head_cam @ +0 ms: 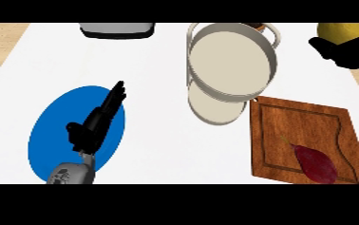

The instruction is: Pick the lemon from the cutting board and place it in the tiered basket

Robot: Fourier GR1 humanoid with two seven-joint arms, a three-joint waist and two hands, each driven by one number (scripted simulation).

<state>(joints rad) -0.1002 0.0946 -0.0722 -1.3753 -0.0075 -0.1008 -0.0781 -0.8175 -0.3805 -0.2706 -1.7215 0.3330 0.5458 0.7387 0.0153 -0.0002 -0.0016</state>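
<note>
Right hand (338, 53) shows at the worktop's far right corner, black and partly cut by the view's edge, its fingers curled under and around the yellow lemon (341, 32), which sits above them, off the cutting board (291, 138) and just right of the tiered basket (266, 60). Only part of the lemon shows (the rest runs out of view).

Left hand (98, 119) lies over the worktop's near left part, grey forearm coming up from the near edge, fingers straight and pressed together, pointing toward the far edge, thumb out to the side. It holds nothing. Beneath it is a blue plate (49, 134), and the hand covers the plate's right half.

The tiered basket stands at the far middle of the white worktop (161, 138), 2 round pale trays with grey rims, the upper one overlapping the lower. Nothing lies in either tray.

The wooden cutting board sits at the near right corner, its far left corner just beside the basket's lower tray. A dark red, pointed vegetable (316, 164) rests on its near part.

A grey appliance (116, 29) sits at the far edge, left of the basket.
</note>
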